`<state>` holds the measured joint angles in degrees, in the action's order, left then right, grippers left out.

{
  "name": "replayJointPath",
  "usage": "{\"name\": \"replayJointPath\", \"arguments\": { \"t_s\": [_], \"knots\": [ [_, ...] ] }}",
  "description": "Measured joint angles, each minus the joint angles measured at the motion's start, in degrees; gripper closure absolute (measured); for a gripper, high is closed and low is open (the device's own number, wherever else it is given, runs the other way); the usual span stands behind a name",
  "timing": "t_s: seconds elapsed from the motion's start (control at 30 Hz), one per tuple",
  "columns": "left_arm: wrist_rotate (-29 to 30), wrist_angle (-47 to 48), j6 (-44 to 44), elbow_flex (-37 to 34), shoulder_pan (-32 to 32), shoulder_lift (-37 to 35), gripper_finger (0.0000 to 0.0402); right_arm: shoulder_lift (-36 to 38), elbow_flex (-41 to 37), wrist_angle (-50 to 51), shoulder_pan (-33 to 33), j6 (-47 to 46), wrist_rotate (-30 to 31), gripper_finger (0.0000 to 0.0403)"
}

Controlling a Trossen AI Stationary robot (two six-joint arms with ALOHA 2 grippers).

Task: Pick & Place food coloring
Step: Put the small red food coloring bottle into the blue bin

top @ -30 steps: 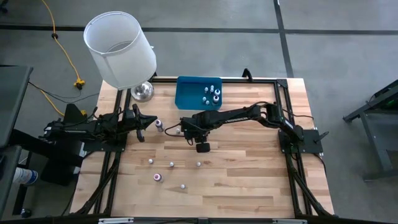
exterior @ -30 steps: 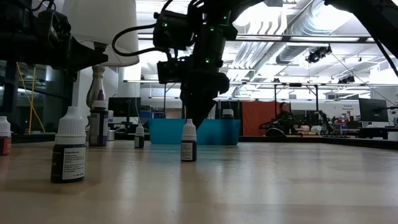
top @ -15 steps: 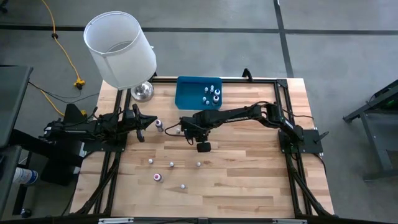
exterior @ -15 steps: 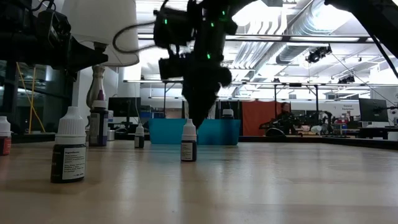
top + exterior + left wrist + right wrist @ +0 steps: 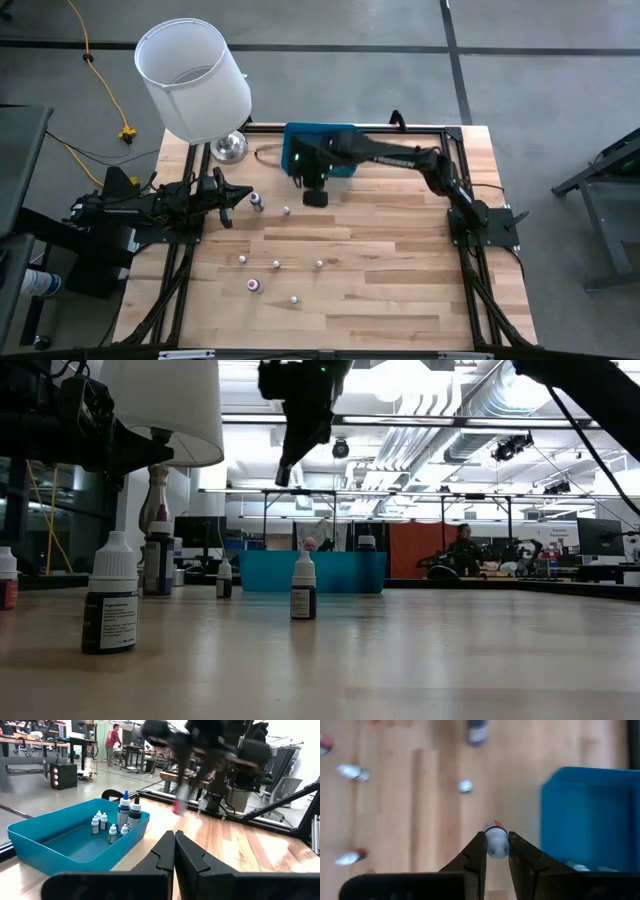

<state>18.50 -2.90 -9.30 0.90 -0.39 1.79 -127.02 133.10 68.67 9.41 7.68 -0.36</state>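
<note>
Right gripper (image 5: 495,851) raised above table (image 5: 400,290) near edge of blue tray (image 5: 300,150), fingers (image 5: 472,857) clamped on one food coloring bottle (image 5: 495,841), white cap showing between them. Left gripper (image 5: 174,851) at table's left side, fingers pressed together, empty. More bottles inside tray (image 5: 102,821); others scattered upright on table (image 5: 276,265).

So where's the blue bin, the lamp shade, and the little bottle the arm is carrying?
blue bin (image 5: 60,854), left wrist view, on its near outer wall.
lamp shade (image 5: 205,95), high view, on its white side.
little bottle (image 5: 495,842), right wrist view, on its white cap between the right gripper's fingers.
</note>
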Motion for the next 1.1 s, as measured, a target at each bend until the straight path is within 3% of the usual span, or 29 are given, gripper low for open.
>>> {"name": "replayJointPath", "arguments": {
  "t_s": [0.27, 0.6, 1.1],
  "knots": [
    [0.00, 0.00, 0.00, 0.00, -0.01, -0.01, 0.0401, 0.35, 1.84, -2.02, 9.23, -2.15, -3.47, 0.0349],
    [0.01, 0.00, 0.00, -0.01, 0.00, 0.00, 0.0401, 0.57, 0.47, -3.97, 19.83, -7.03, -3.65, 0.0348],
    [0.00, 0.00, 0.00, -0.01, 0.00, -0.01, 0.0401, 0.50, -17.99, -17.79, 27.60, -18.65, -4.72, 0.0344]
  ]
}}
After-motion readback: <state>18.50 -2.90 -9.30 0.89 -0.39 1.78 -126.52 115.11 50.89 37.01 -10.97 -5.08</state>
